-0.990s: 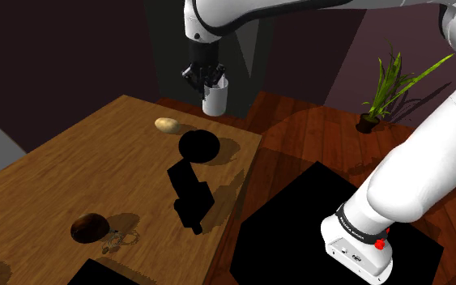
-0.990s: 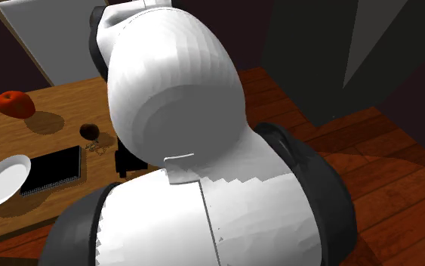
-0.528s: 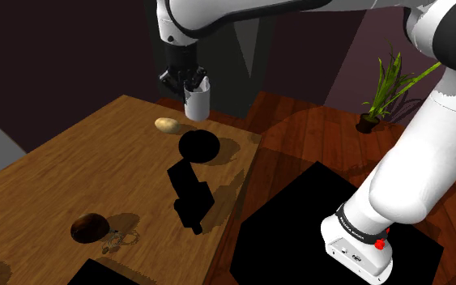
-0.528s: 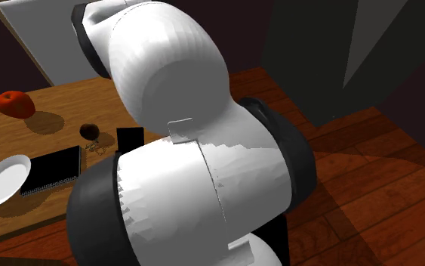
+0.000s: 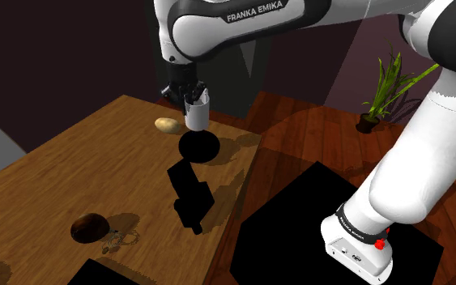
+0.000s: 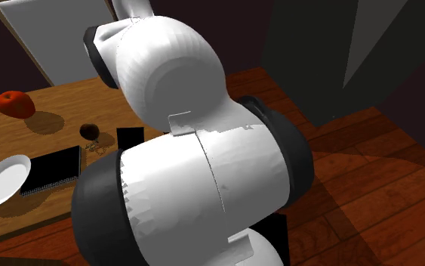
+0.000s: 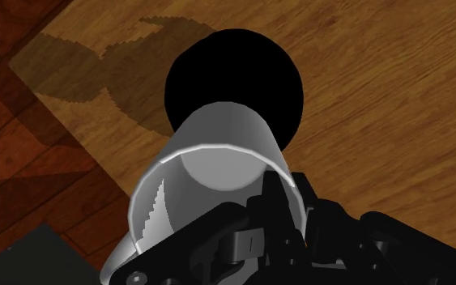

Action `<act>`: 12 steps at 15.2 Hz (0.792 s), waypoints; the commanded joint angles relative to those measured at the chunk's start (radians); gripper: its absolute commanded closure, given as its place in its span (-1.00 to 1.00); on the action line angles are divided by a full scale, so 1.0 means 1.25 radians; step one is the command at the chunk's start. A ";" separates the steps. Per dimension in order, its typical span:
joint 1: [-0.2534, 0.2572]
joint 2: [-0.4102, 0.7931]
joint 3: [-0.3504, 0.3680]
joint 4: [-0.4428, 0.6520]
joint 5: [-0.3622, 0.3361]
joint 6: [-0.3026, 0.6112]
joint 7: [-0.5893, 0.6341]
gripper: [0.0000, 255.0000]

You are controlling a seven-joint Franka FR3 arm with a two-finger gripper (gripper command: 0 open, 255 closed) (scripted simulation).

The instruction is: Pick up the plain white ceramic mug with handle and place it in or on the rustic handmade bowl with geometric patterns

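My gripper (image 5: 192,99) is shut on the rim of a plain white mug (image 5: 196,116), which hangs upright in the air. Directly under the mug, a round bowl (image 5: 198,146) drawn plain black sits on the wooden table (image 5: 72,170). In the wrist view the open mouth of the mug (image 7: 218,174) sits just in front of the gripper (image 7: 254,231), and the black bowl (image 7: 236,81) lies beyond it on the wood. The mug's handle shows at the lower left of that view.
A tan potato (image 5: 167,125) lies beside the bowl. Black blocks (image 5: 189,197) stand mid-table, with a dark brown ball (image 5: 88,228) nearer the front. The second exterior view has a red fruit (image 6: 14,103), white plate (image 6: 1,181) and black slab (image 6: 50,170) behind the arm (image 6: 180,166).
The gripper has carried the mug toward the shoulder view's left and downward, from past the table's far edge to a spot just above the black bowl.
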 commanded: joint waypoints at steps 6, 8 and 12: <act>0.001 0.018 -0.002 -0.061 -0.012 0.077 0.012 1.00; 0.001 0.018 -0.002 -0.061 -0.012 0.077 0.012 1.00; 0.001 0.018 -0.002 -0.061 -0.012 0.077 0.012 1.00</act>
